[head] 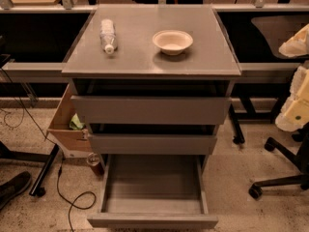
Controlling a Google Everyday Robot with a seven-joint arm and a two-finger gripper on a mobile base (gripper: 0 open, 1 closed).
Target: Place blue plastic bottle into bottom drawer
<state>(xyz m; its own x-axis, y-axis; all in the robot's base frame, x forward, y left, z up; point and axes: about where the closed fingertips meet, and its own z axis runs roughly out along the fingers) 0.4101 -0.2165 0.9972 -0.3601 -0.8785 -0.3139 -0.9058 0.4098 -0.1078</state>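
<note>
Pincer [293, 114] right edge, cannot tell spread | blue plastic bottle [108, 35] on cabinet [145, 57] | bottom drawer [152, 187] open

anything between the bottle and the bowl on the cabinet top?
Nothing: camera view shows only bare grey cabinet top between the blue plastic bottle and white bowl. The gripper is partly in view.

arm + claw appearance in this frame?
Part of the arm and claw shows, cut off at the right edge: bulky cream-white rounded shells, with one small dark round mark on the lower segment. No cables or lettering visible. The claw is partly in frame.
</note>
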